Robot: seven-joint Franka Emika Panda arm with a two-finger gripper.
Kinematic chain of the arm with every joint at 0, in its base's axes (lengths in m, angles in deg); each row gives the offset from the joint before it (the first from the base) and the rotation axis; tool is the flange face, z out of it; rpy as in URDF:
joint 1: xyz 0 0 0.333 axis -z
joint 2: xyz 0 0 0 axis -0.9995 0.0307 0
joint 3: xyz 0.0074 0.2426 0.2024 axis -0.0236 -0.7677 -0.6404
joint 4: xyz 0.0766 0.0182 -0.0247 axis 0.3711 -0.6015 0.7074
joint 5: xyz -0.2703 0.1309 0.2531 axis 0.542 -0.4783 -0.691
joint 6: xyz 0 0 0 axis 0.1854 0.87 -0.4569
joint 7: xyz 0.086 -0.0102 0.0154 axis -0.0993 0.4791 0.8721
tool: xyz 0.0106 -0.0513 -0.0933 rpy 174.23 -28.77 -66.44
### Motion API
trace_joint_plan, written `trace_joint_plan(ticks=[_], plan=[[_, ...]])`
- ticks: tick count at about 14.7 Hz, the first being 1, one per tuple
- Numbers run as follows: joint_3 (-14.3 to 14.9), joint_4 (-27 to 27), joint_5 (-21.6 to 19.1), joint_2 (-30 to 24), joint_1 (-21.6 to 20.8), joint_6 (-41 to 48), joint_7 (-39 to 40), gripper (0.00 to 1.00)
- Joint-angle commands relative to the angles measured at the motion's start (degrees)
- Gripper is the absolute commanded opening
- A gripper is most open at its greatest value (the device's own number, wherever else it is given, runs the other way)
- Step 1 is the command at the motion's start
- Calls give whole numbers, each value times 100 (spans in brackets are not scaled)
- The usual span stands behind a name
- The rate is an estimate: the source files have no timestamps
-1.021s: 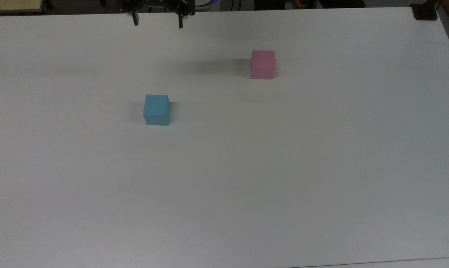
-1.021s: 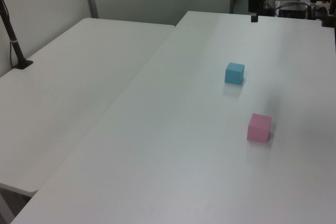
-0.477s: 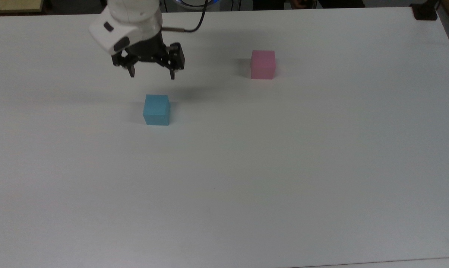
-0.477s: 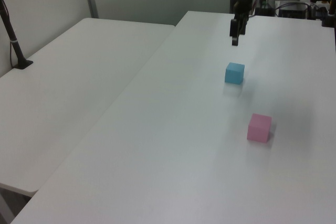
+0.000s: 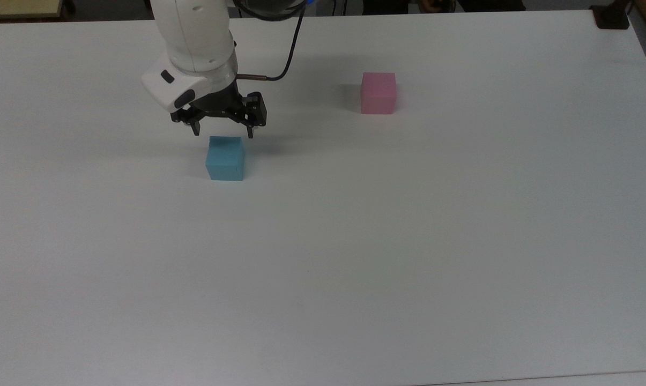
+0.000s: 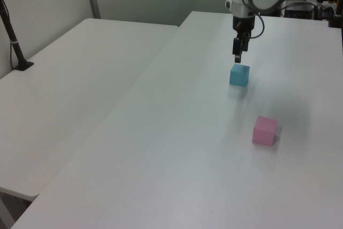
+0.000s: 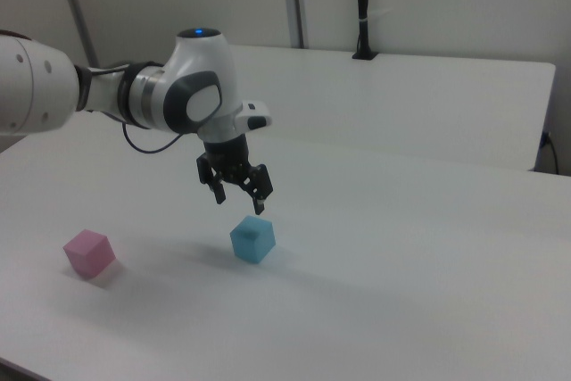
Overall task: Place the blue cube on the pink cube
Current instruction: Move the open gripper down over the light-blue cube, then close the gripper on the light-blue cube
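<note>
Bare white table (image 5: pixel 408 241) all around blue cube (image 5: pixel 225 158); pink cube (image 5: pixel 378 93) well apart.

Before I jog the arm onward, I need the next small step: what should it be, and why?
Probably lower straight down. The gripper hangs open just above the blue cube, jaws spread wider than it and not touching. The cube sits on the table, apart from the pink cube.
</note>
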Motion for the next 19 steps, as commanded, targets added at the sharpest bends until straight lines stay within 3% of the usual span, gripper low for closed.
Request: trace_joint_plan(ticks=[1,7,9,12,14,16,19], plan=[[51,-741,92,-114,-2,-1110,121,100],[51,-1058,513,35,-2,-1544,112,100],[51,-1102,785,44,50,-1552,112,90],[51,-1068,813,36,59,-1544,60,67],[51,-1041,777,-52,51,-1412,-80,58],[51,-962,777,-61,16,-1368,-256,49],[51,-936,769,-271,33,-1123,-222,49]])
